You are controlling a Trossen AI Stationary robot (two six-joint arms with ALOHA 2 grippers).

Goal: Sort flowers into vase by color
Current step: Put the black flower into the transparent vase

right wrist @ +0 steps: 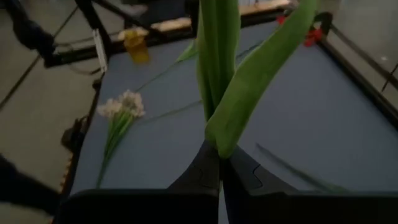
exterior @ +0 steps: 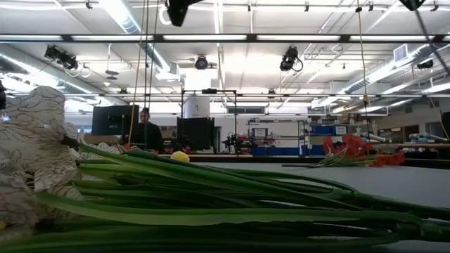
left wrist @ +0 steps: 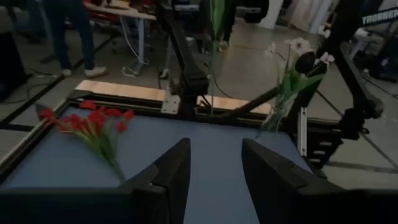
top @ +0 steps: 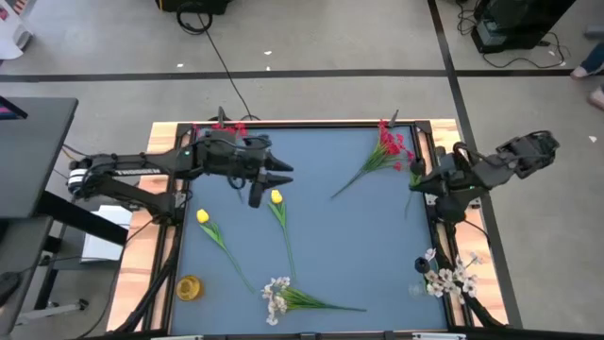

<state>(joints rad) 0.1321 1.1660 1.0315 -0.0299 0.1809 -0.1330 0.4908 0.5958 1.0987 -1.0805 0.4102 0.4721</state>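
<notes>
- Surface [top: 321,236]: flat blue, pale wood border.
- Red flowers [top: 389,144]: red blooms, green stalks.
- White flowers [top: 276,297]: white blossoms, green leaves.
- Yellow tulips [top: 276,196]: yellow buds, thin green stems.
- Vase [top: 189,287]: translucent yellow.
- Left end effector [top: 285,174]: black.
- Right end effector [right wrist: 221,163]: black, clamping green leaves [right wrist: 249,81].

Prob robotics lab: ceiling strip lights [exterior: 232,36], monitors [exterior: 116,119], floor cables [top: 219,59].

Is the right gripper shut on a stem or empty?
Shut on a green stem: the right gripper pinches it partway up, leaves rising above.
</notes>
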